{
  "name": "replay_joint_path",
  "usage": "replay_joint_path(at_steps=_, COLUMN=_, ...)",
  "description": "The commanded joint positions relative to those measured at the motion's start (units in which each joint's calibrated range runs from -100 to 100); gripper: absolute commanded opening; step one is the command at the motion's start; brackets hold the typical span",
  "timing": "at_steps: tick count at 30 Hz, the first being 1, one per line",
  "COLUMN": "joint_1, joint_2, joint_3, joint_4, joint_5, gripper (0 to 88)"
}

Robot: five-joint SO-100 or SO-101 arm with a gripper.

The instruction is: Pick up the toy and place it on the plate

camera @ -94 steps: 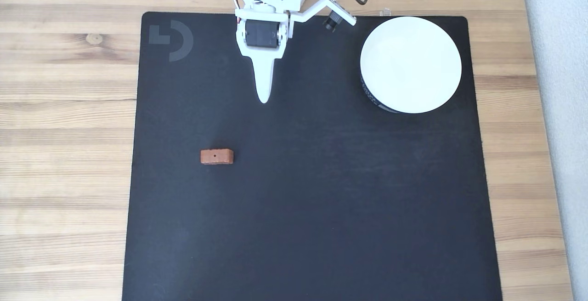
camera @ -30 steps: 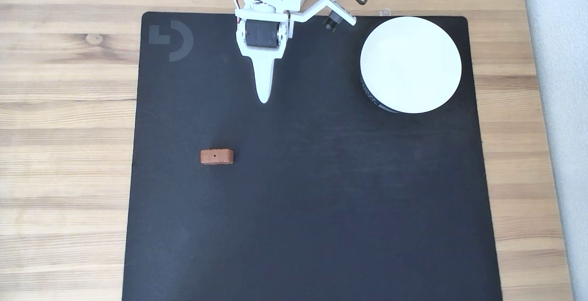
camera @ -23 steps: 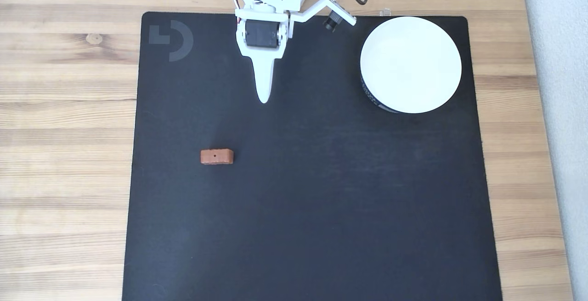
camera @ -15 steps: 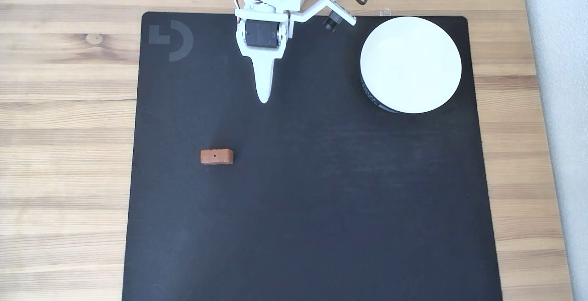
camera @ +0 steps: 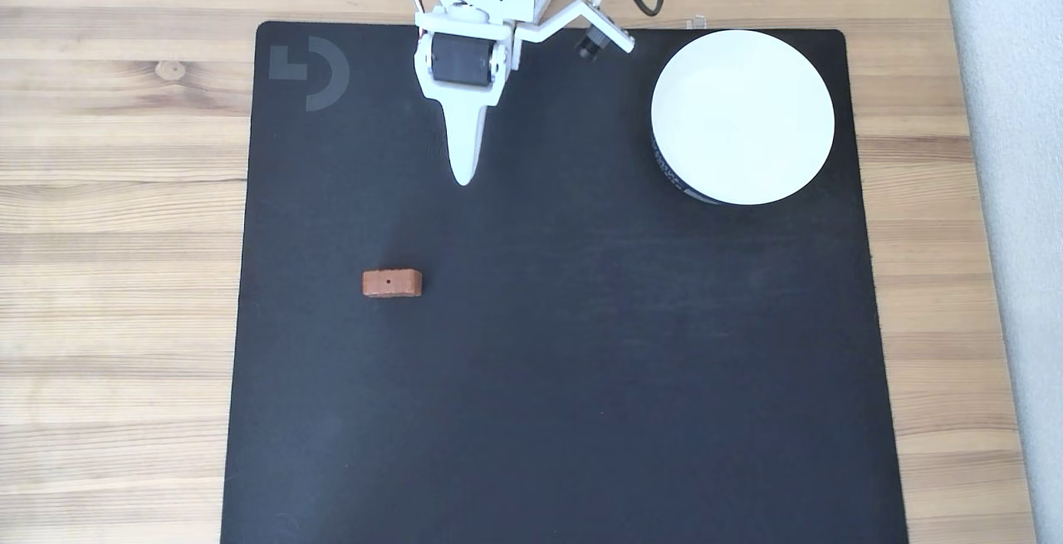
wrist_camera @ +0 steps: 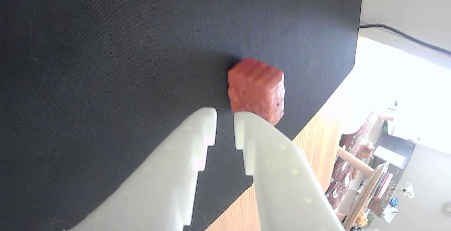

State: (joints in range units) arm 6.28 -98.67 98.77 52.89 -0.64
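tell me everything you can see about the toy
The toy is a small reddish-brown block shaped like a brick, with rounded corners and a rough, ridged surface in the wrist view. A tiny dark dot marks one long side. It lies alone on the black mat, towards the mat's left side in the fixed view, far from the plate. Nothing but the mat touches it; the end effector is well clear of it.
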Motion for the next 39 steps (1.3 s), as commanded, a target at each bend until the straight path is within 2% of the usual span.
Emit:
replay_joint_path(at_steps=1, joint_1=0.53, joint_2=-0.25, joint_3=-2.38, joint_4=0.45, joint_5=-0.14, gripper=2.6)
replay_joint_path(at_steps=8, joint_1=1.70, joint_2=7.84, joint_3=-13.64, joint_4=-0.14, joint_5=-0.19, gripper=2.6)
replay_joint_path(at_steps=23, joint_1=13.16, joint_2=58.03, joint_3=-56.91, joint_4=0.03, joint_5=-0.19, gripper=2.6)
replay_joint_path(at_steps=34, joint_1=15.00, joint_2=82.12, joint_3=-76.55, joint_4=0.54, joint_5=-0.24, gripper=2.6)
replay_joint_path(at_steps=39, joint_1=14.75, joint_2=94.21, joint_3=-86.11, joint_4=4.77, joint_5=-0.19, gripper=2.6)
